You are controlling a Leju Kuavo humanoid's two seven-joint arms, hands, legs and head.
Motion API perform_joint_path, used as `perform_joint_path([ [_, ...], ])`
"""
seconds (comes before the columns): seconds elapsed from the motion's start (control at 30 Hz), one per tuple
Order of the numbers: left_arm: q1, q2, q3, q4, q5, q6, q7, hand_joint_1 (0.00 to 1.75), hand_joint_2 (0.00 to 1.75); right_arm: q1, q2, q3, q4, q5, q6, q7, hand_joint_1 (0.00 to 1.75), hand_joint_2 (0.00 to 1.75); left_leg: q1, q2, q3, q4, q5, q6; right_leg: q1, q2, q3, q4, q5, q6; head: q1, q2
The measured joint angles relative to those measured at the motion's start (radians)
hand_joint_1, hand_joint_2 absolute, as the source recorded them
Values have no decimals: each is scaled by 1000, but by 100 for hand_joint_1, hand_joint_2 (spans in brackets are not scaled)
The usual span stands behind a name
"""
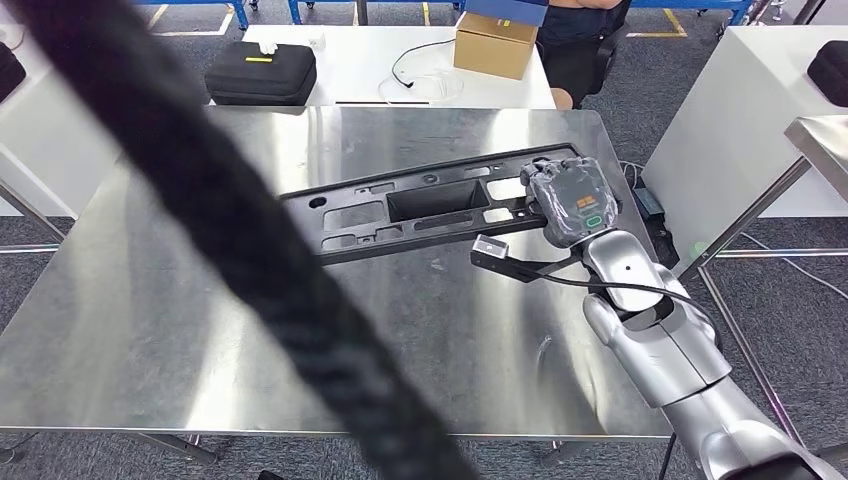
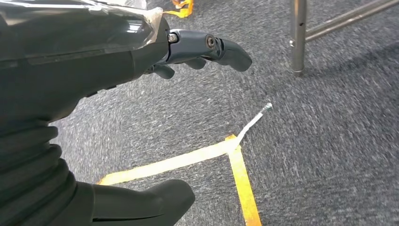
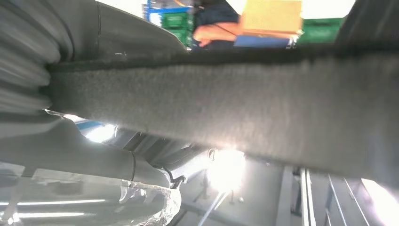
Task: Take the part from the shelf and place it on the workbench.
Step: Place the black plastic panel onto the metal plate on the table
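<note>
My right robot hand [image 1: 570, 200] gripped the right end of the black part [image 1: 420, 205], which lay flat on the bench [image 1: 150, 300]. My left robot hand [image 2: 141, 61] hung over the carpet [image 2: 329, 141], fingers apart, holding nothing.

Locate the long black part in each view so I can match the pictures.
Head view: black part lies across the steel workbench, right hand at its right end.
Right wrist view: dark felt-faced strip close across the picture, likely the part.
Left wrist view: absent; left hand over carpet.
Shared landmark: cardboard box.
</note>
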Motion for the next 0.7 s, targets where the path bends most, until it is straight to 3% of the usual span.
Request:
perform_joint_path([
  [0.27,-13,-8,-53,-6,-24,4,25,0,175,-58,33,26,238,89,15,90,171,175,0,-1,1,0,0,0,0,-1,0,-1,0,0,0,0],
  [0.7,-13,-9,-109,-12,-56,18,59,0,175,-12,39,27,375,108,5,74,171,175,0,0,-2,0,0,0,0,-1,-2,-1,0,0,0,0],
])
